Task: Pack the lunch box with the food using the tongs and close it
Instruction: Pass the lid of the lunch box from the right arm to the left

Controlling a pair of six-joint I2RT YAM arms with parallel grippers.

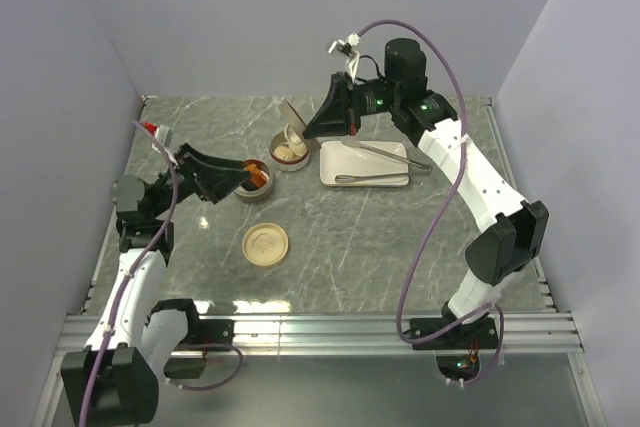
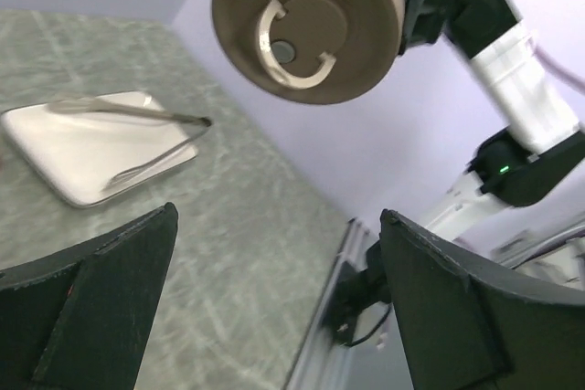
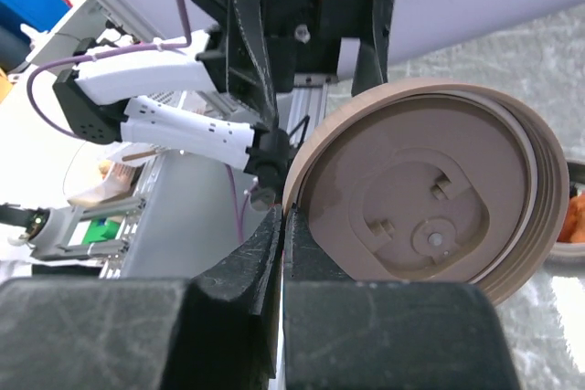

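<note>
Aloft, right pincer (image 3: 282, 218) clamps tan lunch box piece (image 3: 411, 198) by its rim; left pincer (image 2: 279, 216) gapes beneath.

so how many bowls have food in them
2. The orange-chunk bowl sits at the left gripper; the cream-ball bowl sits beside the white plate, partly hidden by the right gripper and its lid.

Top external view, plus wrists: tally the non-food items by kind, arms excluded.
round containers: 2
tan lids: 2 (one on the table, one in the right gripper)
white plate: 1
tongs: 1
Total: 6
</note>
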